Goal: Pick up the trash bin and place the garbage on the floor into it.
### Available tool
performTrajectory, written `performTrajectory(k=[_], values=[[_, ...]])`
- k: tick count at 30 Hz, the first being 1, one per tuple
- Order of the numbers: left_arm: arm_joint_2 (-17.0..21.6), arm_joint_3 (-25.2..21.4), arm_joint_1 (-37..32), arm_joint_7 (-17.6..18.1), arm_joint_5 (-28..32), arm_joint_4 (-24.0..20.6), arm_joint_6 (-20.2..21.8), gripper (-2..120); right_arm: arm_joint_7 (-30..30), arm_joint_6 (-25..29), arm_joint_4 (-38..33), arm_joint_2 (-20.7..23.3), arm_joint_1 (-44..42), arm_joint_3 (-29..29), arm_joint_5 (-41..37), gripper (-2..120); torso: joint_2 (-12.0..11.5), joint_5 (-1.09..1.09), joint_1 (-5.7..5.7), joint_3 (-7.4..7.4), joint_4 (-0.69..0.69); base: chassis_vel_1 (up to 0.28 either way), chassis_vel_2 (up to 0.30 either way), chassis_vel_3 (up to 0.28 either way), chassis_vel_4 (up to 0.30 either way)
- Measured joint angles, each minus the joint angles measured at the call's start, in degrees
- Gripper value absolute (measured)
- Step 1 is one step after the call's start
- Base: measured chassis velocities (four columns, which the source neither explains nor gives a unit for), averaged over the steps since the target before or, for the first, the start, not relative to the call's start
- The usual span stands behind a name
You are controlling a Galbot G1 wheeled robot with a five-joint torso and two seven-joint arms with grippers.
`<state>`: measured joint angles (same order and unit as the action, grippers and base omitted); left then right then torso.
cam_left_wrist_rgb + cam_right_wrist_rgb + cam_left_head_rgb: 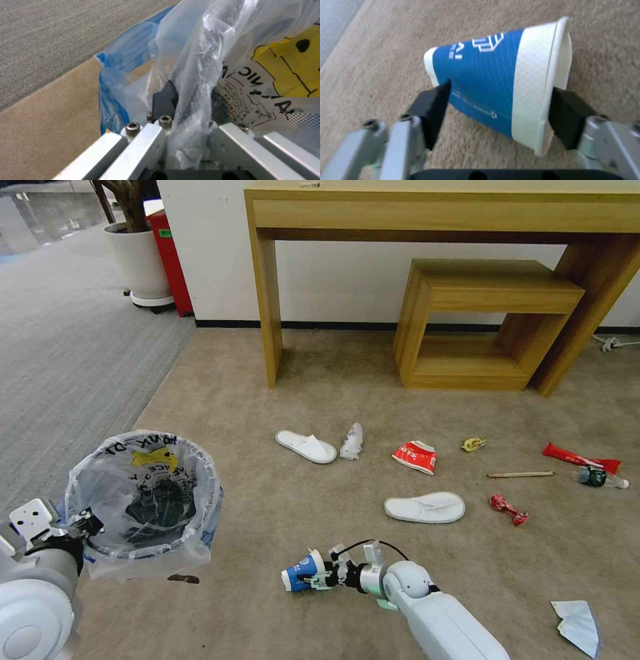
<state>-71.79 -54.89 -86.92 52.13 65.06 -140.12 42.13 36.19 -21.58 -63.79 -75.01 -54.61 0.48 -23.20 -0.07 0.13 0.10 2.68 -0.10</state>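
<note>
You've got the trash bin [143,493] up at your left, the left gripper [83,523] pinching its rim and plastic liner. The right gripper [320,573] is closing on the blue-white paper cup [301,571], low over the floor [320,400]. So it looks like early days: both slippers, the red packet [415,456], wrappers, stick, bottle and mask [577,625] all lie scattered. The right wrist view shows the fingers [431,110] still open around the cup, one near the base and one at the rim, which the head view can't make out.
</note>
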Motion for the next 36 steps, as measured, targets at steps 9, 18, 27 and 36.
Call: performTrajectory(k=[9, 18, 27, 36], values=[[-0.19, 0.31, -0.07, -0.07, -0.24, -0.16, 0.01, 0, 0.08, 1.57, 0.15, 0.28, -0.4, 0.74, 0.27, 32, 0.0, 0.0, 0.0, 0.0, 0.0, 0.0, 0.0, 0.0, 0.0], [-0.22, 0.8, -0.05, -0.11, -0.4, -0.2, 0.0, 0, -0.83, 5.99, 0.78, 0.09, -0.37, 0.82, -0.82, 0, 0.0, 0.01, 0.0, 0.0, 0.01, 0.0, 0.0, 0.0, 0.0], [1.19, 3.23, 0.21, -0.13, -0.75, 0.32, 0.0, 0, -9.6, 10.73, -4.03, 2.39, -0.51, -0.11, -6.37, 0, 0.0, 0.01, 0.0, 0.0, 0.0, 0.0, 0.0, 0.0, 0.0], [5.71, 7.52, 0.43, 0.23, 0.13, 1.94, -0.01, 0, -13.41, 16.58, -17.26, 9.76, -2.1, 2.37, -10.62, 0, 0.0, 0.01, 0.01, 0.0, 0.0, 0.0, 0.0, 0.0, 0.0]])
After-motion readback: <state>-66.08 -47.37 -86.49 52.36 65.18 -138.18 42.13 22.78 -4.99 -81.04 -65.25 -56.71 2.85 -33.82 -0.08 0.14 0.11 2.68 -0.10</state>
